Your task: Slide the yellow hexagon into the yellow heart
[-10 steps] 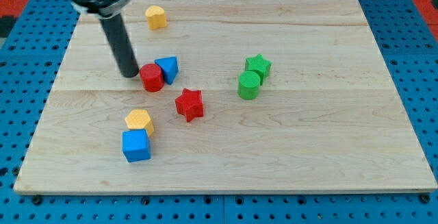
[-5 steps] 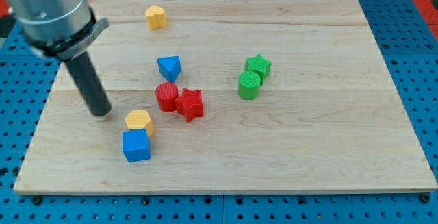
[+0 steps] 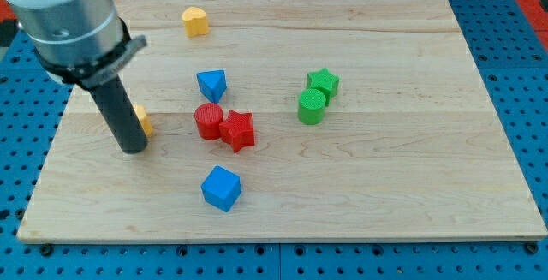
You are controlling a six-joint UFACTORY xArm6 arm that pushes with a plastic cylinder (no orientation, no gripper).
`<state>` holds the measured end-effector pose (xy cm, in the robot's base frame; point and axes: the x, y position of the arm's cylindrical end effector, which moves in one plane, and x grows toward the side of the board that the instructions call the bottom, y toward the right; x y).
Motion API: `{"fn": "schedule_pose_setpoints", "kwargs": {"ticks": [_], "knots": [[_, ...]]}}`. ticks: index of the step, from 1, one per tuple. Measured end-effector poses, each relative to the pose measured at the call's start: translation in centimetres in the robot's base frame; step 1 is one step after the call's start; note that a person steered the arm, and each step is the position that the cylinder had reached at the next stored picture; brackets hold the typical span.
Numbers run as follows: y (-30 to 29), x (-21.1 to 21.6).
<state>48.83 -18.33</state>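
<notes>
Your desk (image 3: 385, 186) is a pale wooden board lying on a blue pegboard (image 3: 531, 74) that frames it on every side. Over the view's left part of it stands the arm (image 3: 68, 14), a grey cylinder that narrows into a dark rod. There is no tool on this arm to be apart or together; you have only the rod, and my tip (image 3: 134, 149) rests on the wood at the view's left, about level with the red blocks.

Look right behind the rod: the yellow hexagon (image 3: 143, 122) is mostly hidden, with only an orange-yellow sliver showing on the rod's right edge, so you cannot tell whether tip and block touch. The yellow heart (image 3: 195, 21) sits far off near the view's top edge, well apart from the hexagon.

The blue cube (image 3: 222, 188) lies alone toward the view's bottom, turned at an angle. The red star (image 3: 237, 130) and the red cylinder (image 3: 207, 121) touch each other near the middle, and the blue triangle (image 3: 211, 84) stands just above them. To the view's right, the green cylinder (image 3: 312, 106) presses against the green star (image 3: 324, 82).
</notes>
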Motion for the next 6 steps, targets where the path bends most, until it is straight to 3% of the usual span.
{"fn": "schedule_pose_setpoints", "kwargs": {"ticks": [1, 2, 3, 4, 6], "knots": [[-1.3, -4.1], [-2.2, -2.7], [-4.3, -4.9], [-2.6, -11.6], [0.0, -18.0]]}}
